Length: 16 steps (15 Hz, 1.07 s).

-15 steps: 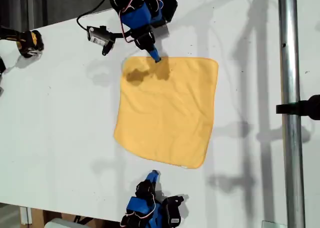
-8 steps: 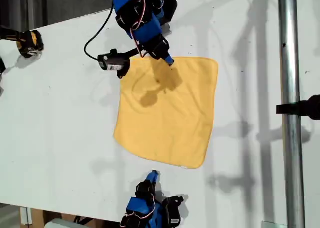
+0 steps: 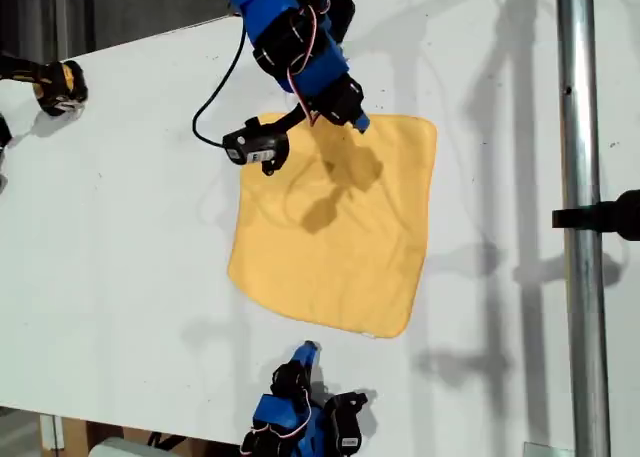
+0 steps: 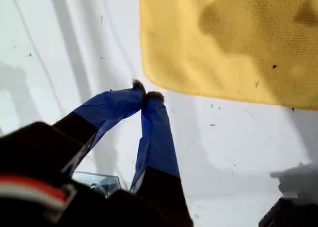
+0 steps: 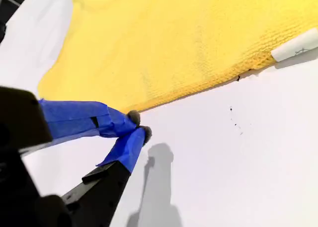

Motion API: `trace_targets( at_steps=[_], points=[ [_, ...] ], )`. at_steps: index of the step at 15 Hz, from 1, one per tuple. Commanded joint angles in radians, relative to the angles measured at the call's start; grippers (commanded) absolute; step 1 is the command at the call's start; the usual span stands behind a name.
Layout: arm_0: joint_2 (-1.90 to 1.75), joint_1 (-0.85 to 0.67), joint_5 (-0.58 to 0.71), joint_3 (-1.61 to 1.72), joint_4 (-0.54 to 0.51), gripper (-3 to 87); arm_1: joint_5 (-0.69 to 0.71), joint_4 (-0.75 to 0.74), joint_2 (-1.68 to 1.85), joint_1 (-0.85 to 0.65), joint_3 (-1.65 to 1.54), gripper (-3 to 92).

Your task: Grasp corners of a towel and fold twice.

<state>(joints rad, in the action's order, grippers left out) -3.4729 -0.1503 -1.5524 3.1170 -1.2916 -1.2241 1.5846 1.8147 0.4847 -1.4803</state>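
Both grippers are sitting closed and empty, so no corner is being gripped yet. The towel (image 3: 335, 227) is lying flat and unfolded on the white table (image 3: 120, 257), between the two arms.

My first gripper (image 3: 361, 125) is hanging by the towel's far edge, at the top of the exterior view. It is throwing a shadow onto the cloth, so it is probably raised off it. In its wrist view the blue-taped fingertips (image 4: 155, 97) are meeting with nothing between them, and bare table is showing beneath them beside the hem. I judge it is lining up on the far corner (image 3: 428, 125) toward the exterior view's right, since a fold needs a corner lifted.

My second gripper (image 3: 309, 350) is waiting just off the near edge, at the bottom of the exterior view. Its tips are pressed together just beside the hem without touching the cloth. A white tag (image 5: 293, 45) is poking out from that hem. Opening the jaws is likely coming next, before any grasp.
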Motion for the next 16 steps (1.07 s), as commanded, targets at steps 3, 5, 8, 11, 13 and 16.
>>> trace_targets(
  at_steps=[3,5,8,11,13,16],
  points=[
    [-0.005,-0.011,-0.014,0.003,-0.008,-1.1,0.017,0.005,0.006,0.043,0.071,29.6],
    [-0.005,-0.011,-0.014,0.003,-0.008,-1.1,0.041,0.009,0.012,0.049,0.077,33.8],
    [-0.005,-0.005,-0.020,0.003,-0.008,-1.1,0.032,0.064,-0.026,0.046,0.080,35.1],
    [-0.005,-0.003,-0.023,0.003,-0.008,-1.1,-0.002,0.098,-0.153,0.051,0.060,37.5],
    [-0.005,-0.002,-0.025,0.003,-0.008,-1.1,-0.046,0.052,-0.195,0.067,0.005,37.6],
    [-0.005,-0.002,-0.026,0.003,-0.008,-1.1,-0.135,-0.035,-0.218,0.114,-0.066,37.1]
  ],
)
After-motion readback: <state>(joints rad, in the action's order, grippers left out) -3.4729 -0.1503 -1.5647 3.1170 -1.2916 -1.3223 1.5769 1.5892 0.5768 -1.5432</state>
